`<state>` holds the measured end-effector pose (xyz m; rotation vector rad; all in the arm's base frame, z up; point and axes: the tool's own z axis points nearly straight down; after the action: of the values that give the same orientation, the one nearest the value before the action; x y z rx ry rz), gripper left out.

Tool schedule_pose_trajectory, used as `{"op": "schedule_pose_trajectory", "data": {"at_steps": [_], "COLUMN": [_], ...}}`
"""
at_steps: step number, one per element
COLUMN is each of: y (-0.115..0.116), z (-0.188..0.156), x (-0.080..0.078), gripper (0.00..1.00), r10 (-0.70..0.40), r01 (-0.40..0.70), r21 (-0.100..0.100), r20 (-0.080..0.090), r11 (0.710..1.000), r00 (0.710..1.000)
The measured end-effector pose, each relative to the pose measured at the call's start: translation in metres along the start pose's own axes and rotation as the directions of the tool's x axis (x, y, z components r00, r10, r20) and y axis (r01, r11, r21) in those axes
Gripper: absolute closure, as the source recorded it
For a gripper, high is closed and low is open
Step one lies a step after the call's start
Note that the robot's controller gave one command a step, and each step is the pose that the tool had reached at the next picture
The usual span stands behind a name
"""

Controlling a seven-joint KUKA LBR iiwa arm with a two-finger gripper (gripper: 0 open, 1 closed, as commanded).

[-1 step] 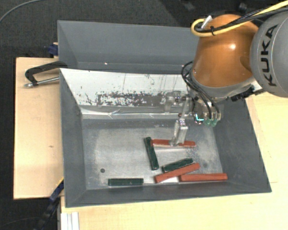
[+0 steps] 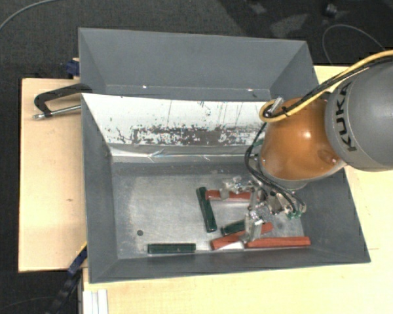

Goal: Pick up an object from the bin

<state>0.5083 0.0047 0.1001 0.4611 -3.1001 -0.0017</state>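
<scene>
My gripper (image 2: 257, 222) hangs low over the right part of the bin floor, under the orange cover. Its metal fingers reach down among a small cluster of bars. Directly beneath lies a red bar (image 2: 280, 242) along the front wall, with a second red-and-white piece (image 2: 226, 242) to its left. A short dark green bar (image 2: 232, 227) lies just left of the fingertips. A longer dark green bar (image 2: 207, 209) stands angled further left. Behind the gripper rests another red bar (image 2: 230, 194) with a pale end.
A lone dark green bar (image 2: 171, 248) lies by the front wall at centre-left. A small dark speck (image 2: 139, 233) sits on the left floor. The arm and its orange cover hide the middle of the bin's right side.
</scene>
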Motion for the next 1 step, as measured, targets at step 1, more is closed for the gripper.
{"op": "schedule_pose_trajectory", "data": {"at_steps": [1], "y": [-0.0205], "z": [0.0299], "x": [0.0206], "gripper": [0.0], "r10": [0.017], "r01": [-0.017], "r21": [0.001], "r20": [0.01], "r11": [1.0], "r00": [1.0]}}
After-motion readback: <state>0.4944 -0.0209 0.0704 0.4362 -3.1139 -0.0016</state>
